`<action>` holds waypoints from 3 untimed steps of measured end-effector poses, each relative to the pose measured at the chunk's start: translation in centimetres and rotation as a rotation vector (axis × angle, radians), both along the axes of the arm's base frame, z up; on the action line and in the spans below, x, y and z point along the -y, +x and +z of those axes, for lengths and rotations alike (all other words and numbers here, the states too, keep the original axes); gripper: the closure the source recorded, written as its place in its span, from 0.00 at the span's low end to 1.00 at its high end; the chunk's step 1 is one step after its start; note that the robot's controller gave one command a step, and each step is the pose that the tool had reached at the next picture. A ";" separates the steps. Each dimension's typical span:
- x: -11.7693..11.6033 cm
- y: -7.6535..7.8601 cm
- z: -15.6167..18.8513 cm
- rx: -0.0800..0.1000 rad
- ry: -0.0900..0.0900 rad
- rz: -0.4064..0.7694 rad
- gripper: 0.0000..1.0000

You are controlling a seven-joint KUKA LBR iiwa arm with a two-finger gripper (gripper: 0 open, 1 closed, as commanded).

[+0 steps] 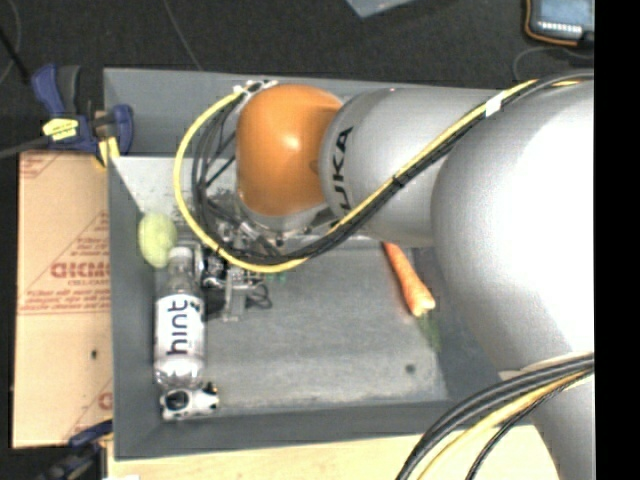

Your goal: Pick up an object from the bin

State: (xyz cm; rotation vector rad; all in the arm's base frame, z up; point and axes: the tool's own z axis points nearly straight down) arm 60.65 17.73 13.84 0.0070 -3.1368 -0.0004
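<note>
Grey metal bin (330, 353) with four loose things on its floor; a clear bottle (180, 333) lies on its side along the left wall, a pale green ball (156, 240) sits just beside its far end, a small black-and-white object at its near end, and a carrot (408, 280) lies alone toward the right. The gripper (232, 293) hangs low under the orange cover (285, 148), just beside the bottle's far end and nearer to it than to anything else; whether it is spread or clenched I cannot tell, since the cover and cables (190, 148) hide much of it; the pick looks not yet made, as all four things rest on the floor.

Risks, as I judge them: the bottle is round, smooth and lying flat, so a grip set off its middle could squeeze it out sideways or roll it; the wall is close on its left, and a jaw coming down there could strike the wall or jam against it; the ball is near enough to be knocked or caught along with the bottle; a hold at one end would let the long bottle tip and slip on the lift.

Writing: the bottle's white label reads "hint", running lengthwise; the arm (400, 158) bears its maker's name, of which "UKA" can be read.
</note>
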 end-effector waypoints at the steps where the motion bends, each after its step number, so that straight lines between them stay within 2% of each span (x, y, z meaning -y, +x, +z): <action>1: 0.1 0.2 0.5 0.007 0.001 -0.003 0.00; 2: 0.8 1.5 -1.6 0.010 0.003 -0.022 0.00; 3: 2.2 3.2 -4.9 0.014 0.002 0.046 0.00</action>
